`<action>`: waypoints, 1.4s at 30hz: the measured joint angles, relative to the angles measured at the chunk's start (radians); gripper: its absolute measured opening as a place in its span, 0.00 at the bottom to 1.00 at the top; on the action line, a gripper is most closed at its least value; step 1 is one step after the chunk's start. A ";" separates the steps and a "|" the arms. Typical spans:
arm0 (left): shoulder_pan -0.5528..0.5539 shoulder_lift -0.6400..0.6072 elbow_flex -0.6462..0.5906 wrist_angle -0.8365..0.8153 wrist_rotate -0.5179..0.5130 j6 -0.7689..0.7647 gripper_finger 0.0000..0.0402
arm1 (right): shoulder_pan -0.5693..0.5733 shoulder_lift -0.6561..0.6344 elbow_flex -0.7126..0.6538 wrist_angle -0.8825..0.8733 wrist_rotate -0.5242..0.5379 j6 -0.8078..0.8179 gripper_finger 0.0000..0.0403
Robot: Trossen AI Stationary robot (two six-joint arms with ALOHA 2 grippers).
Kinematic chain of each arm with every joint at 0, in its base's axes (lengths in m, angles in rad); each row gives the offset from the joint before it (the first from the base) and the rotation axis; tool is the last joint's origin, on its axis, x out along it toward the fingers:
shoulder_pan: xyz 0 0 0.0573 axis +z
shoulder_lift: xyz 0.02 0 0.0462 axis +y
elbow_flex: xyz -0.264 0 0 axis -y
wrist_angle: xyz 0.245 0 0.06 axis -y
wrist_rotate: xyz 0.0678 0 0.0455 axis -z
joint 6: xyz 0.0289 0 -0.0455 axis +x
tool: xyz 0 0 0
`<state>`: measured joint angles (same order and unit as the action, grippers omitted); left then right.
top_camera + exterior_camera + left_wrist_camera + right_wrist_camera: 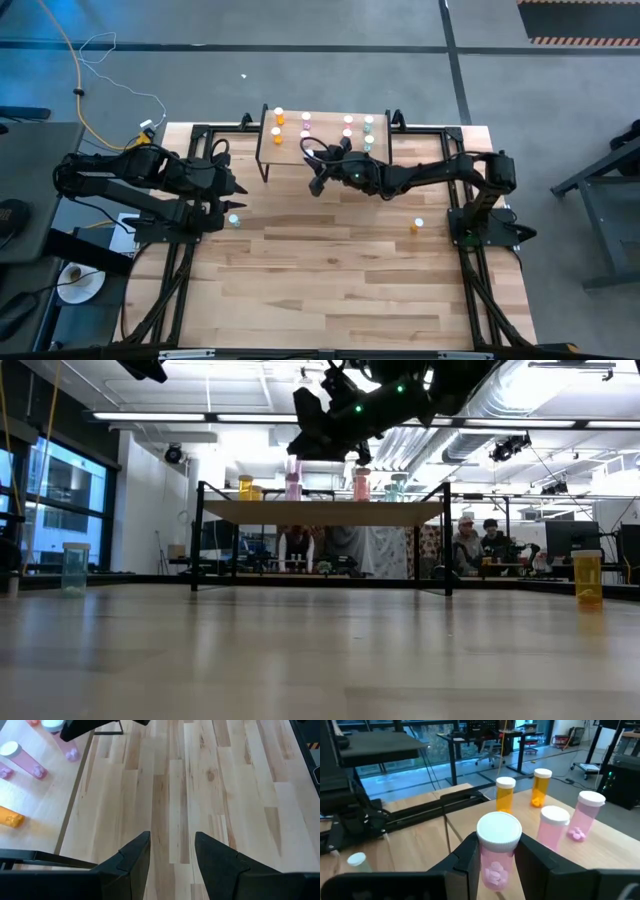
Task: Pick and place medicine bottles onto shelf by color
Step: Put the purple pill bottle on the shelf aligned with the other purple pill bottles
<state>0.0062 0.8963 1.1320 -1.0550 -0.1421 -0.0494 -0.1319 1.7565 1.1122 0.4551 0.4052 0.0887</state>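
Note:
The shelf [325,128] stands at the table's far edge on thin black legs, with orange bottles [505,795], pink bottles [554,827] and teal bottles [368,130] upright on it. My right gripper [497,847] hangs at the shelf's near left side, shut on a pink, white-capped bottle [498,855]. My left gripper [172,852] waits open over the table's left part, with only bare wood between its fingers. One teal bottle [234,219] and one orange bottle [418,226] stand on the tabletop. My right gripper pinches the pink bottle's body [496,867] between its two fingers, just below the white cap [499,831]. The fingers lie about level and come from the table's right side. The bottle stands upright in the hold, lifted clear of table and shelf.
Black frame rails run along the table's left, right and far edges [200,130]. The tabletop [330,290] is bare wood from the middle to the near edge. People sit in the room behind the shelf [470,540].

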 joint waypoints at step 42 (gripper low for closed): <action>0.000 0.000 0.000 0.003 0.001 0.000 0.37 | -0.060 0.079 0.102 -0.119 -0.074 -0.022 0.23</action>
<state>0.0060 0.8965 1.1320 -1.0515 -0.1410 -0.0496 -0.1917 1.8351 1.2144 0.3360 0.3316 0.0666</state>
